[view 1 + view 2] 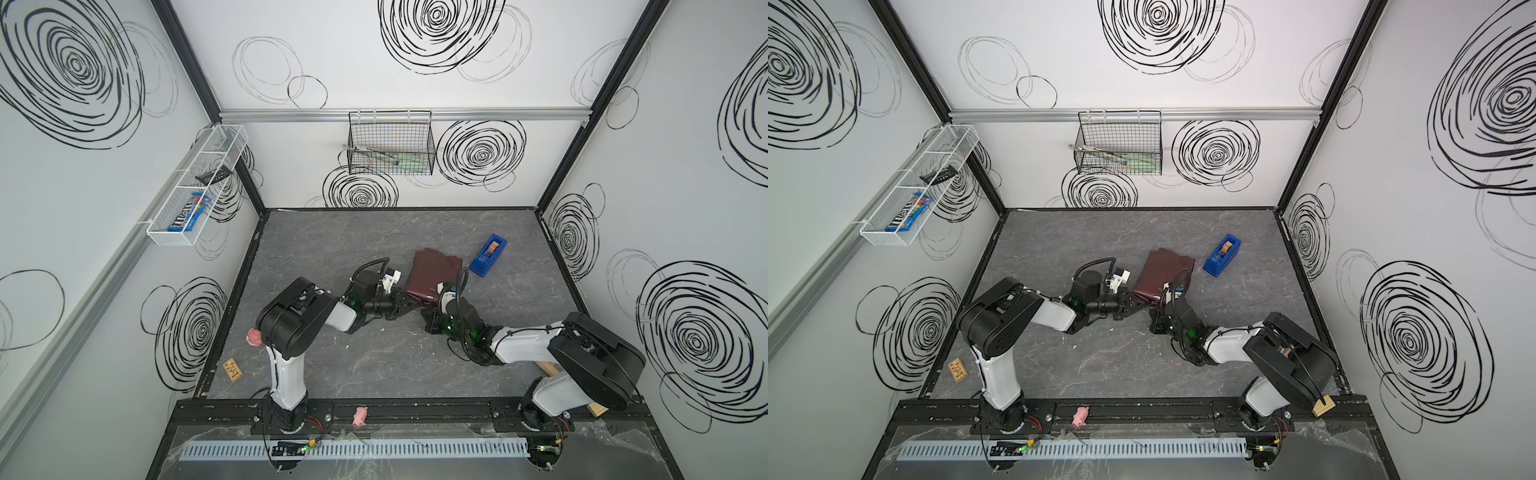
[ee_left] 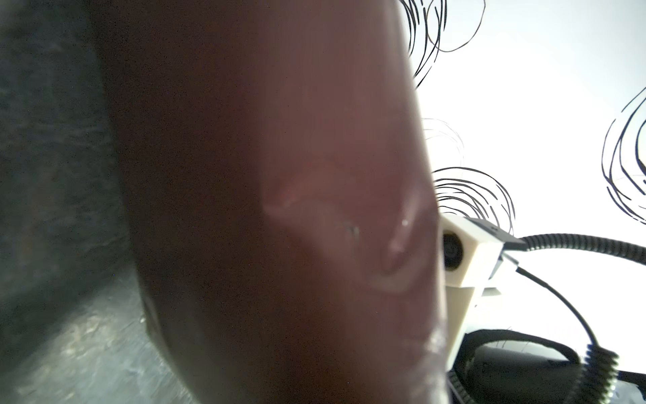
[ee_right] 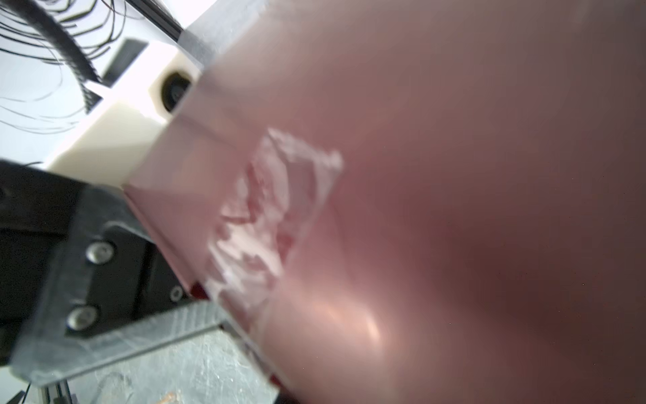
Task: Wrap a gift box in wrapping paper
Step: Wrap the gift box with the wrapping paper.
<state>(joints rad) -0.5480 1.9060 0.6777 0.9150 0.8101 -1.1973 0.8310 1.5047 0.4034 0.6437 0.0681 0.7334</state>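
The maroon wrapping paper point(image 1: 432, 272) point(image 1: 1165, 272) lies folded into a bundle at mid-table. The gift box is hidden, covered by the paper. My left gripper point(image 1: 406, 300) point(image 1: 1133, 301) meets the bundle's near left corner and is shut on the paper's edge. My right gripper point(image 1: 434, 306) point(image 1: 1157, 306) sits at the near edge just to the right, also shut on the paper. Paper point(image 2: 279, 175) point(image 3: 454, 175) fills both wrist views and hides each gripper's own jaws. A crumpled strip of clear tape point(image 3: 265, 210) sticks to the paper. One left finger point(image 3: 140, 332) shows at the paper's edge.
A bright-blue tape dispenser point(image 1: 488, 260) stands right of the bundle. A pink pig toy point(image 1: 360, 416) lies on the front rail, and a small wooden block point(image 1: 232, 369) sits just inside the table's left edge. A black wire basket point(image 1: 390, 143) and a white one point(image 1: 195, 187) hang on the walls.
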